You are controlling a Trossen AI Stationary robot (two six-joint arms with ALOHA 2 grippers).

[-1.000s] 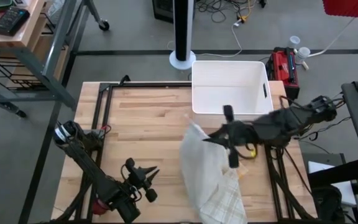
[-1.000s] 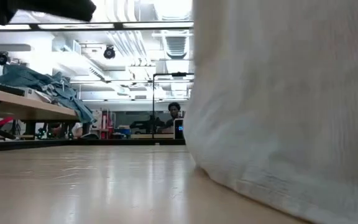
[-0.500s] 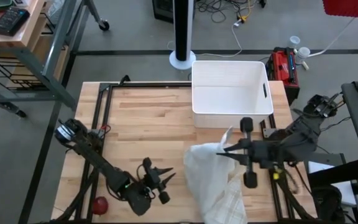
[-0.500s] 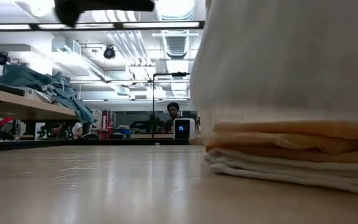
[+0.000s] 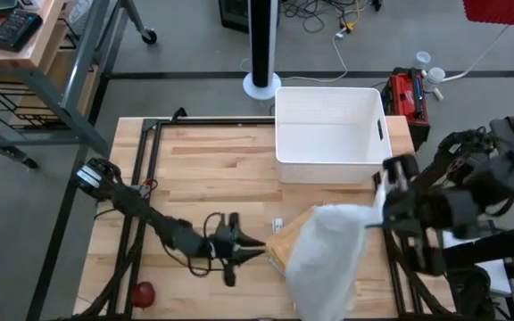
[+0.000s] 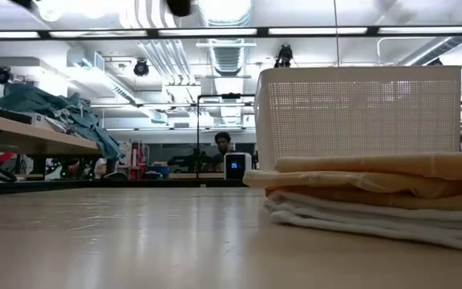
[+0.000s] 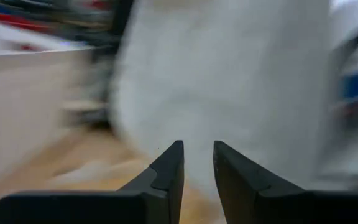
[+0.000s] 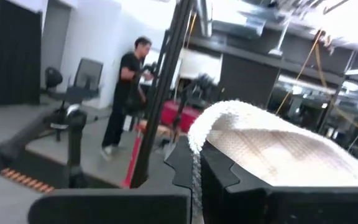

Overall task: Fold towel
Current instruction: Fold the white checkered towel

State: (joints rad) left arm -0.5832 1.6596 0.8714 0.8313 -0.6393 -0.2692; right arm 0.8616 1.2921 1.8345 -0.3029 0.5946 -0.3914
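Observation:
A white towel (image 5: 324,254) hangs over the table's near right part, with my right gripper (image 5: 375,212) shut on its top. The low view shows none of it at table height. Under it a folded stack of orange and white towels (image 6: 375,197) lies flat on the table; an orange corner (image 5: 279,241) shows in the high view. My left gripper (image 5: 250,251) points level toward the hanging towel from the left. Its fingers (image 7: 169,168) stand a little apart, with nothing between them and the towel (image 7: 229,74) just ahead. My right gripper pinches the towel's top edge (image 8: 229,127) between its two fingers (image 8: 188,162); one layer or several, I cannot tell. The cloth bulges up past the fingers and drapes over one of them. The rest hangs slack below the gripper, lifted clear of the table.
A white bin (image 5: 330,134) stands at the far side of the table; in the low view it shows as a basket (image 6: 359,112) behind the stack. A red ball (image 5: 141,292) lies near the near left corner. Bare wood (image 5: 203,178) spreads across the left and middle.
My right gripper has risen and swung toward the table's right edge, still shut on the towel. The towel's lower end has come up off the table and uncovered the folded stack. My left gripper has moved right toward the towel and tipped up to level.

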